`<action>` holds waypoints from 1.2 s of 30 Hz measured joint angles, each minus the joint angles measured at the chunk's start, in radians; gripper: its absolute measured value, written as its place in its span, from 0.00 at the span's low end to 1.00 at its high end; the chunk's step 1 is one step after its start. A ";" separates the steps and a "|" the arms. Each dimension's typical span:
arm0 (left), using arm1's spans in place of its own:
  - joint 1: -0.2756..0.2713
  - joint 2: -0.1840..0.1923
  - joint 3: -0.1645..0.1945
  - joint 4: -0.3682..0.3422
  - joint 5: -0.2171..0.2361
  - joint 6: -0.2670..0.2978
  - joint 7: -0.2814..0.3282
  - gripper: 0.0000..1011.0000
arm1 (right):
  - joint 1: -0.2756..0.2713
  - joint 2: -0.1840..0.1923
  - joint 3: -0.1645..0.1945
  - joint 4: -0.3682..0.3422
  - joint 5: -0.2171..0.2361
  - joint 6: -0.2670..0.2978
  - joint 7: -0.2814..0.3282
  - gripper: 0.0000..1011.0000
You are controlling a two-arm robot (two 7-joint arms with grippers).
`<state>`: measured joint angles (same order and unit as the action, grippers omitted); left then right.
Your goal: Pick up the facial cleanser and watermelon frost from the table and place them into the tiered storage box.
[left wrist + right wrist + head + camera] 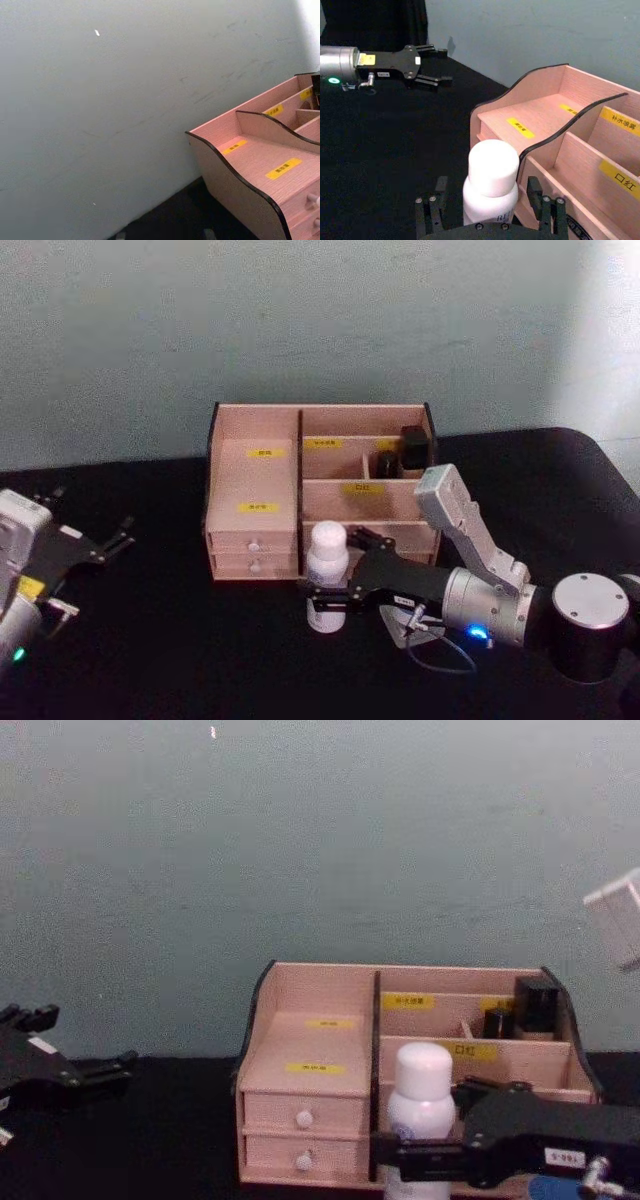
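The watermelon frost [326, 558], a white bottle with a rounded cap, stands upright on the black table right in front of the tiered storage box [256, 478]. My right gripper [327, 612] reaches in from the right and is open, one finger on each side of the bottle's lower body. In the right wrist view the watermelon frost [490, 186] sits between the fingers [431, 214] with small gaps on both sides. My left gripper [112, 540] hovers open at the table's far left. The facial cleanser is partly hidden under my right arm.
Small black containers [405, 452] stand in the box's upper right compartment. Two white-knobbed drawers [303, 1135] face me at the box's left front. A grey-green wall rises close behind the box. Black tabletop stretches between the left gripper and the box.
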<state>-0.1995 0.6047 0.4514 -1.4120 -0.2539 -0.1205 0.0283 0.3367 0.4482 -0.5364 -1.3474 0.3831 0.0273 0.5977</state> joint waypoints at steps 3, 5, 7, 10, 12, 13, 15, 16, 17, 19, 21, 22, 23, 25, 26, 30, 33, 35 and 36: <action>0.000 0.000 0.000 0.000 0.000 0.000 0.000 0.99 | 0.003 -0.003 -0.001 0.007 -0.002 0.003 -0.003 0.99; 0.000 0.000 0.000 0.000 0.000 0.000 0.000 0.99 | 0.004 -0.006 -0.002 0.012 -0.004 0.005 -0.005 0.99; 0.000 0.000 0.000 0.000 0.000 0.000 0.000 0.99 | 0.006 -0.009 -0.003 0.017 -0.005 0.009 -0.007 0.99; 0.000 0.000 0.000 0.000 0.000 0.000 0.000 0.99 | 0.008 -0.011 -0.003 0.021 -0.007 0.016 -0.010 0.99; 0.000 0.000 0.000 0.000 0.000 0.000 0.000 0.99 | 0.008 -0.012 -0.003 0.022 -0.008 0.018 -0.011 0.99; 0.000 0.000 0.000 0.000 0.000 0.000 0.000 0.99 | 0.009 -0.012 -0.003 0.023 -0.008 0.019 -0.011 0.99; 0.000 0.000 0.000 0.000 0.000 0.000 0.000 0.99 | 0.009 -0.012 -0.003 0.025 -0.008 0.022 -0.011 0.99; 0.000 0.000 0.000 0.000 0.000 0.000 0.000 0.99 | 0.009 -0.012 -0.003 0.025 -0.008 0.023 -0.011 0.99; 0.000 0.000 0.000 0.000 0.000 0.000 0.000 0.99 | 0.010 -0.012 -0.003 0.026 -0.008 0.023 -0.010 0.99; 0.000 0.000 0.000 0.000 0.000 0.000 0.000 0.99 | 0.011 -0.012 -0.004 0.027 -0.008 0.024 -0.009 0.99; 0.000 0.000 0.000 0.000 0.000 0.000 0.000 0.99 | 0.011 -0.012 -0.004 0.028 -0.008 0.025 -0.007 0.99; 0.000 0.000 0.000 0.000 0.000 0.000 0.000 0.99 | 0.011 -0.012 -0.004 0.028 -0.008 0.025 -0.007 0.99; 0.000 0.000 0.000 0.000 0.000 0.000 0.000 0.99 | 0.011 -0.012 -0.004 0.028 -0.008 0.025 -0.007 0.99; 0.000 0.000 0.000 0.000 0.000 0.000 0.000 0.99 | 0.011 -0.011 -0.004 0.028 -0.008 0.025 -0.007 0.99; 0.000 0.000 0.000 0.000 0.000 0.000 0.000 0.99 | 0.011 -0.011 -0.004 0.028 -0.008 0.025 -0.007 0.99; 0.000 0.000 0.000 0.000 0.000 0.000 0.000 0.99 | 0.011 -0.011 -0.004 0.028 -0.008 0.025 -0.007 0.99; 0.000 0.000 0.000 0.000 0.000 0.000 0.000 0.99 | 0.011 -0.011 -0.004 0.028 -0.008 0.025 -0.007 0.99; 0.000 0.000 0.000 0.000 0.000 0.000 0.000 0.99 | 0.011 -0.011 -0.003 0.027 -0.008 0.025 -0.007 0.99; 0.000 0.000 0.000 0.000 0.000 0.000 0.000 0.99 | 0.011 -0.011 -0.003 0.027 -0.008 0.025 -0.007 0.99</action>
<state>-0.1995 0.6047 0.4514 -1.4120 -0.2539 -0.1205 0.0283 0.3475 0.4370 -0.5398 -1.3201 0.3755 0.0521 0.5907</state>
